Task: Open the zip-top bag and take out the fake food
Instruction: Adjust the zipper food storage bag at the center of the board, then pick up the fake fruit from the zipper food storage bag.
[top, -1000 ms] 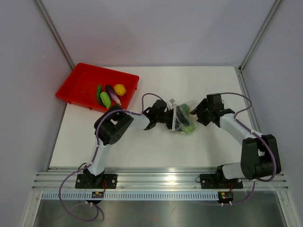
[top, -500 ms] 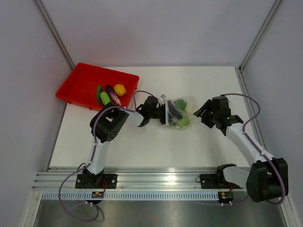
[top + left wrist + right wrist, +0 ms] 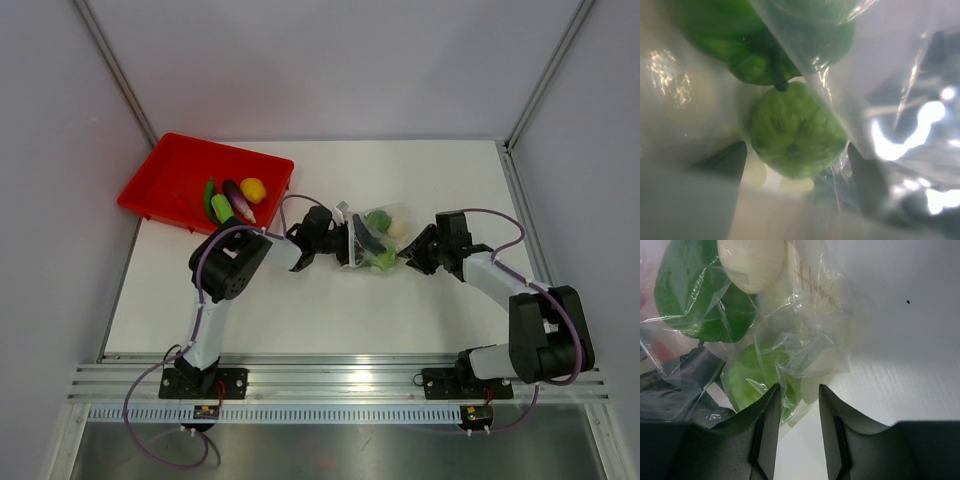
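The bag (image 3: 378,238) looks light, crinkly and slippery, so pinch the film. Left gripper (image 3: 800,157) gapes wide at its edge, clamping nothing. Right gripper (image 3: 796,390) is half-closed around its corner, grip unclear.

Both arms reach inward, left pincer (image 3: 797,161) spread wide, right pincer (image 3: 795,407) narrowly parted

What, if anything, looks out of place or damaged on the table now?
Only the zip-top bag: it lies crumpled between the left hand and the right hand, with green fake food still inside. The red tray holds other toy pieces neatly; nothing is spilled.
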Tool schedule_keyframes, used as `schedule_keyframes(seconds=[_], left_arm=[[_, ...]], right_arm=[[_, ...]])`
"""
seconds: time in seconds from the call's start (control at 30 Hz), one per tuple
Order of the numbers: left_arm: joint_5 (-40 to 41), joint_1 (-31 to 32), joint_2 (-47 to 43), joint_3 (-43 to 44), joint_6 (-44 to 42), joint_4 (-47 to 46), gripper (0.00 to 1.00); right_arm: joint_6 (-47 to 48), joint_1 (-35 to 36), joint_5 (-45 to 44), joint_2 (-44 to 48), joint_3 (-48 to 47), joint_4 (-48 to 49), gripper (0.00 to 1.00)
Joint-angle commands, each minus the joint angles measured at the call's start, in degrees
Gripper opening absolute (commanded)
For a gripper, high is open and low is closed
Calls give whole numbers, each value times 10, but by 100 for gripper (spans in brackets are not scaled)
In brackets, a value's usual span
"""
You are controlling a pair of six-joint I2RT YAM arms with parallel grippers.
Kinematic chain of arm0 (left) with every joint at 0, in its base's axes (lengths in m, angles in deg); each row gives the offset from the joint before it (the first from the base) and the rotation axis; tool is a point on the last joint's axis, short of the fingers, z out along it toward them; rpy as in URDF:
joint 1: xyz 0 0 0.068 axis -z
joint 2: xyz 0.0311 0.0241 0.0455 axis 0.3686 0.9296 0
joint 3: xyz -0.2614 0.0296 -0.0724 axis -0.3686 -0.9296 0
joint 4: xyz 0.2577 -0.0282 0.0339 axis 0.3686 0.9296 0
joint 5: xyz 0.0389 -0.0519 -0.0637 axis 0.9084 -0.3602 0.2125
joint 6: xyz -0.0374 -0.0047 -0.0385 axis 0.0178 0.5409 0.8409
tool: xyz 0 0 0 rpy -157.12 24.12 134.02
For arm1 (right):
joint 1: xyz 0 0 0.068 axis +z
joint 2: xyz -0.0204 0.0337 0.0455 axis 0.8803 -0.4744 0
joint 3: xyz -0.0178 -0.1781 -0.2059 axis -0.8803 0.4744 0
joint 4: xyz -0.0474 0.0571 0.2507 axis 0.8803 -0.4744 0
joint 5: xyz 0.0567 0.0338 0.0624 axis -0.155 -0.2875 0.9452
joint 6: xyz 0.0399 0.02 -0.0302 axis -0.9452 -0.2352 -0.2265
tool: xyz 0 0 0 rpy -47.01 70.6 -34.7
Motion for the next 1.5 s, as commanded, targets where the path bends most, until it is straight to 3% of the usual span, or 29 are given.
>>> schedule_keyframes(seconds=[0.0,0.47,0.63,0.8,0.9,0.97,1.0,1.1,1.23,1.47], left_arm=[[-7,2,-31,-6,5,-41,87],[-4,3,-25,-3,3,-29,89],[-6,4,-21,-1,0,-30,77],[-6,5,-28,-5,1,-36,68],[-7,5,-34,-9,2,-38,66],[-9,5,-38,-10,2,-40,65],[-9,5,-39,-10,3,-40,65],[-10,5,-40,-11,3,-40,64],[-11,5,-38,-10,5,-44,64],[-13,5,-38,-14,11,-53,62]], right_arm=[[-12,2,20,-20,-2,61,42],[-4,1,47,-84,-24,91,39],[-3,1,55,-89,-25,96,37],[-2,1,45,-86,-30,85,19],[-1,1,32,-76,-30,68,18],[3,2,23,-59,-27,56,23],[4,1,17,-53,-27,49,35],[13,1,-6,-21,-20,35,45],[14,1,-26,20,-4,36,68],[14,1,-34,38,-2,39,83]])
